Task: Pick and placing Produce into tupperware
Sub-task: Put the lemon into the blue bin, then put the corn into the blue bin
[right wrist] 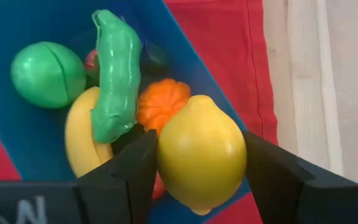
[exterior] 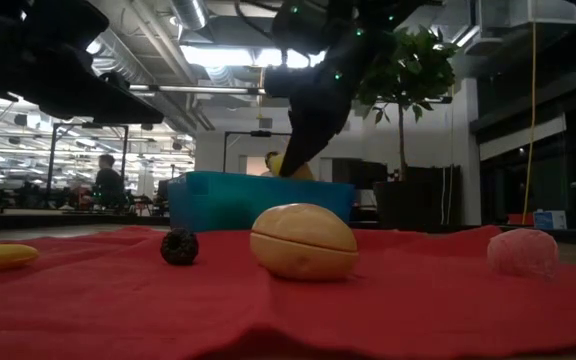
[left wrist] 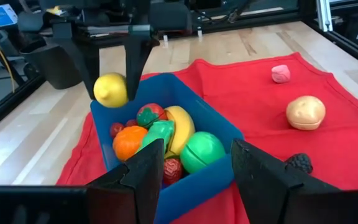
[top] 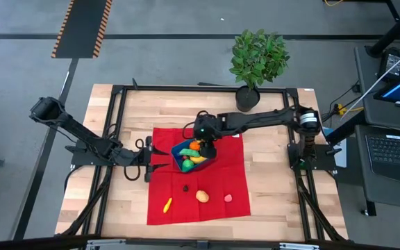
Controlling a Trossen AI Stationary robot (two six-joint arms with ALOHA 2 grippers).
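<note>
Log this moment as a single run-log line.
right gripper: shut on lemon, above blue container | left gripper: open, beside container, idle | on red cloth: potato, dark berry, pink piece, banana

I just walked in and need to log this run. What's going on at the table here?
The right gripper holds a yellow toy lemon between its fingers, just above the rim of the blue container, which already holds several toy fruits and vegetables. The left gripper waits open beside the container, holding nothing. On the red cloth a yellow piece, a small dark piece, a tan piece and a pink piece still lie outside.
</note>
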